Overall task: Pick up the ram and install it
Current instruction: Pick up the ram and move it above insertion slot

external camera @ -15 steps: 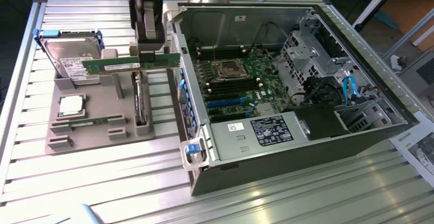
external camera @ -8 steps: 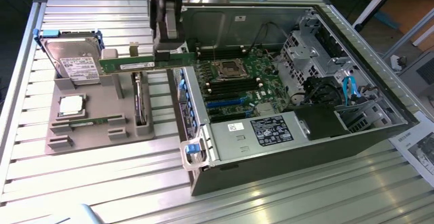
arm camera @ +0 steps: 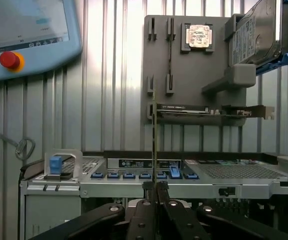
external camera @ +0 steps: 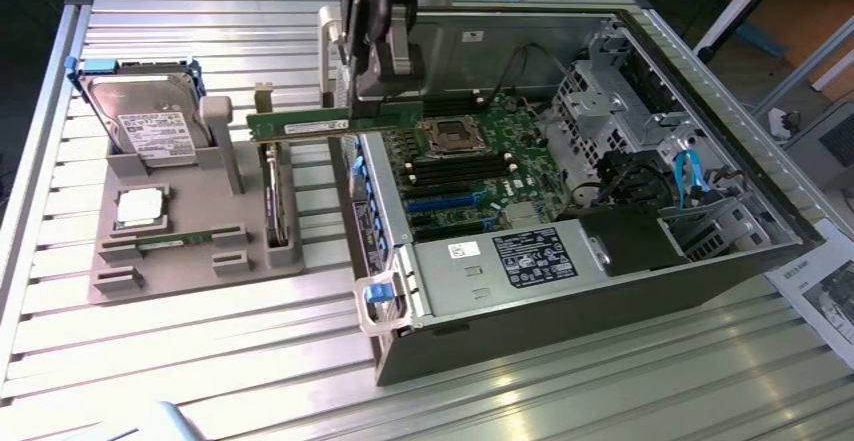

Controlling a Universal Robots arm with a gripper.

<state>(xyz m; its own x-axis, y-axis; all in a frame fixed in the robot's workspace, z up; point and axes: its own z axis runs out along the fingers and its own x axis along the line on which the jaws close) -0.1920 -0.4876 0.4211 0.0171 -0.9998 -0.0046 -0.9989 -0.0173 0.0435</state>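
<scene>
So the arm's black two-finger gripper [external camera: 358, 101] is clamped down on the ram [external camera: 300, 123], the long, thin green circuit-board stick with small dark chips. The fingers are pinched nearly together with only the board's thickness between them, and they have it by its upper long edge.

The landmark is the open black computer tower case [external camera: 561, 311], lying on its side on the ribbed metal table [external camera: 200, 361]. The stick hangs in the air, level and lengthwise, across the case wall that faces the grey plastic parts holder [external camera: 187, 251]. In the exterior view one end shows in front of the green motherboard [external camera: 487, 161] inside the case, near the silver processor socket [external camera: 447, 136]. The other end sticks out past that wall toward the holder. It isn't seated in the long black memory slots [external camera: 454, 173] on the board.

In the wrist view the stick is edge-on, a thin line rising straight out of the fingertips, with the case's rim and its row of blue clips [arm camera: 128, 175] right behind it.

The holder sits just beside the case, on the exterior view's left. It carries a silver hard drive in a blue frame [external camera: 147, 121], a square silver processor chip [external camera: 140, 206] and a dark card standing on edge [external camera: 274, 211]. The card is the part nearest the case. A grey-blue teach pendant with a red button [arm camera: 9, 60] lies on the table further off.
</scene>
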